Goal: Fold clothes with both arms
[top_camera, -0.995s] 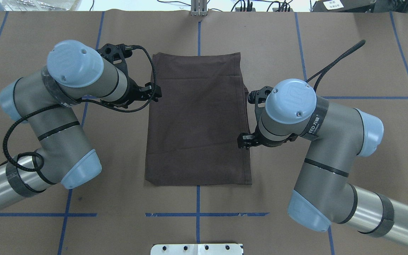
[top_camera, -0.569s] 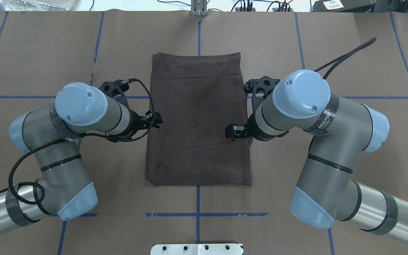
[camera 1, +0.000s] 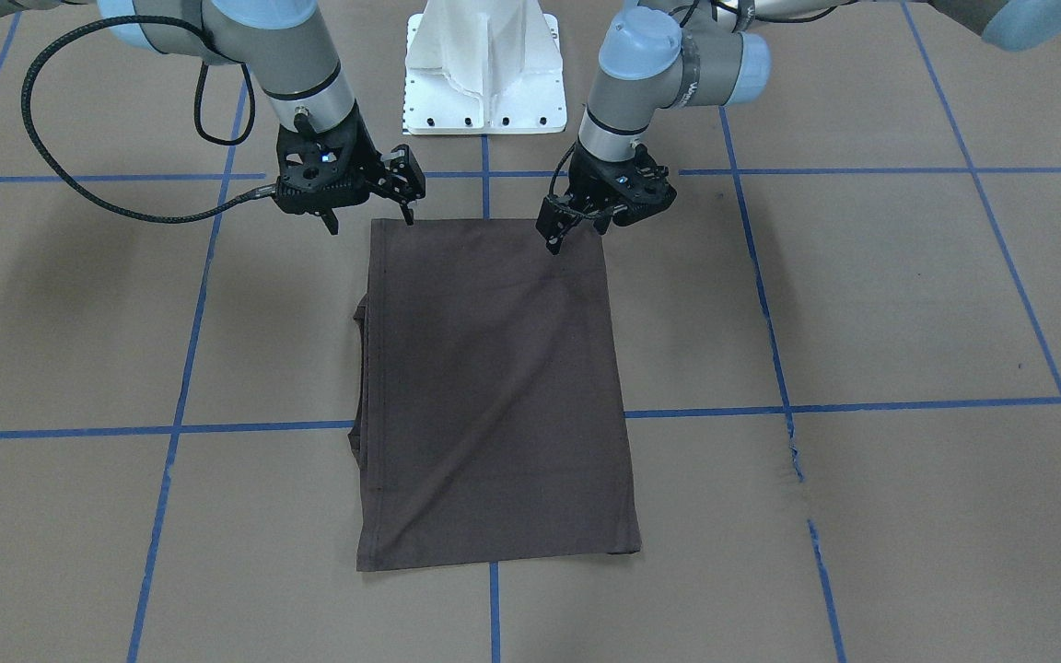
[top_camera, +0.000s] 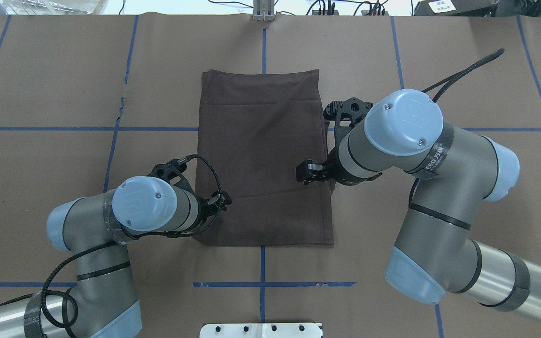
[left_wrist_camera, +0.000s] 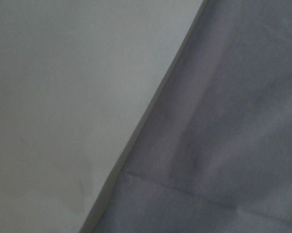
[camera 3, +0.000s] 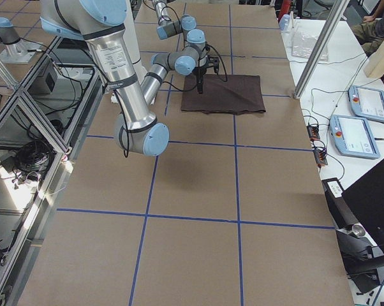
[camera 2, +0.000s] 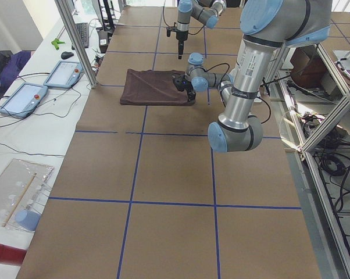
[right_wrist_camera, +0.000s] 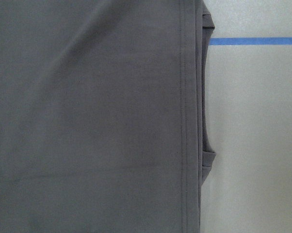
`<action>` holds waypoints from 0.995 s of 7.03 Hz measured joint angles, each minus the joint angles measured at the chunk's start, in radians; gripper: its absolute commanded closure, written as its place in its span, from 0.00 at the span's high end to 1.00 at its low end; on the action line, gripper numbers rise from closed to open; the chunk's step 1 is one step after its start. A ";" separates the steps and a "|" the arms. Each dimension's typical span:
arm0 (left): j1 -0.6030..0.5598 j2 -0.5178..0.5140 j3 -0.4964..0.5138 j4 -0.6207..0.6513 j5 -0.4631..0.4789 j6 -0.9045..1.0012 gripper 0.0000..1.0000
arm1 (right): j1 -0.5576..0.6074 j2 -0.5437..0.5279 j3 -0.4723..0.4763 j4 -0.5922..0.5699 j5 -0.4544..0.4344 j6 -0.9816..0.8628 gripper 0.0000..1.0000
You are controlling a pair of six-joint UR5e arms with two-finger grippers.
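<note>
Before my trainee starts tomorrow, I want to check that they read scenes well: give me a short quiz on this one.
1. True or false: the T-shirt hangs lifted between the grippers.
2. Which gripper is by the shirt's side where under-layers poke out? A left, B right.
3. The table's grid lines are ___.
Key: 1 false, it lies flat; 2 B, the right gripper; 3 blue.

Bright, even overhead light with soft shadows in the exterior views; wrist views dimmer, the left one blurred
</note>
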 measured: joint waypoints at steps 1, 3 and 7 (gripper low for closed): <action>0.010 0.000 -0.001 0.027 0.006 -0.007 0.87 | 0.001 0.000 0.000 0.003 0.000 0.003 1.00; 0.017 0.001 -0.004 0.071 0.008 -0.009 0.85 | 0.001 0.001 -0.001 0.005 0.000 0.005 1.00; 0.026 0.002 -0.005 0.083 0.005 -0.008 0.53 | 0.001 0.001 0.000 0.005 0.000 0.006 1.00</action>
